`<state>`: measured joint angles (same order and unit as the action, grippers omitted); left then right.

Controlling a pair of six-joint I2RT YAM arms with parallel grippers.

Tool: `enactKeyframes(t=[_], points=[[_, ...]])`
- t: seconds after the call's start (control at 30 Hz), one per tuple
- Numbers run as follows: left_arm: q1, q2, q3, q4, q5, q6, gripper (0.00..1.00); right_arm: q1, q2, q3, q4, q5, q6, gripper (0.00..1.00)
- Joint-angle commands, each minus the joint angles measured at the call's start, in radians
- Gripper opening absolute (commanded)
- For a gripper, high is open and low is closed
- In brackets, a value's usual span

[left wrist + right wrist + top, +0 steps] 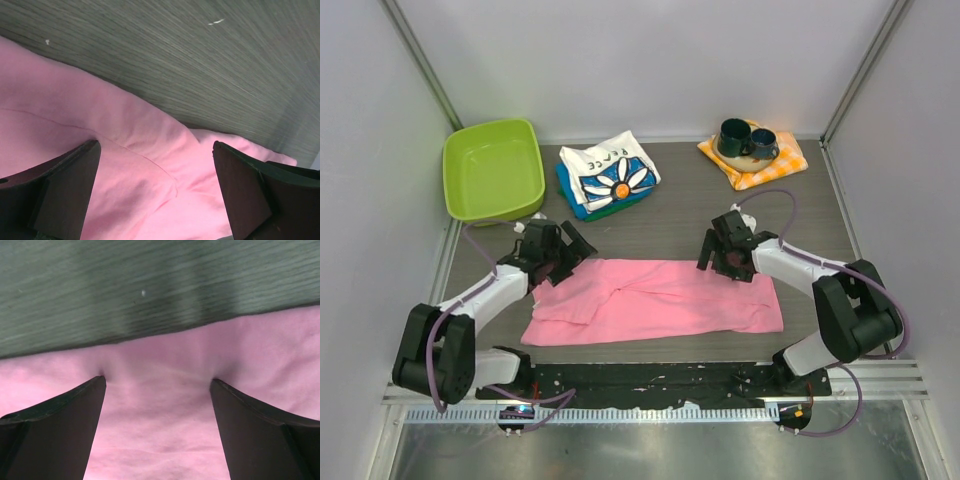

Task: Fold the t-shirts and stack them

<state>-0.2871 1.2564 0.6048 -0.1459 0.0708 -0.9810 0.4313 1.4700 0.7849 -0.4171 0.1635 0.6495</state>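
Note:
A bright pink t-shirt (660,300) lies spread across the table, folded lengthwise. My left gripper (563,256) is open at its far left corner, its fingers standing over the pink cloth (150,190). My right gripper (720,262) is open at the shirt's far right edge, its fingertips (97,385) pressing down into the pink cloth (160,425). A folded white daisy shirt reading "PEACE" (615,172) lies on top of folded blue and green shirts (575,200) at the back.
A lime green tub (492,170) stands at the back left. Two dark mugs (748,140) sit on an orange-and-white checked cloth (760,168) at the back right. White walls enclose the table.

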Motion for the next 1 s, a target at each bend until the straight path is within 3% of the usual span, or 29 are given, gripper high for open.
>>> enactKeyframes(t=[0.0, 0.2, 0.4, 0.67, 0.97], points=[[-0.003, 0.056, 0.015, 0.054, -0.055, 0.028, 1.00, 0.000, 0.052, -0.015, 0.069, 0.025, 0.002, 0.92], [-0.003, 0.133, 0.021, 0.087, -0.055, 0.033, 1.00, -0.014, 0.093, -0.027, 0.075, 0.045, 0.001, 0.92], [-0.004, 0.218, 0.096, 0.117, -0.052, 0.057, 1.00, -0.012, 0.033, -0.076, 0.028, 0.082, 0.022, 0.91], [-0.056, 0.426, 0.377, 0.115, -0.051, 0.087, 1.00, 0.093, -0.089, -0.173, -0.034, 0.082, 0.108, 0.92], [-0.227, 0.669, 0.725, 0.082, -0.039, 0.085, 1.00, 0.340, -0.086, -0.197, -0.040, 0.087, 0.260, 0.93]])
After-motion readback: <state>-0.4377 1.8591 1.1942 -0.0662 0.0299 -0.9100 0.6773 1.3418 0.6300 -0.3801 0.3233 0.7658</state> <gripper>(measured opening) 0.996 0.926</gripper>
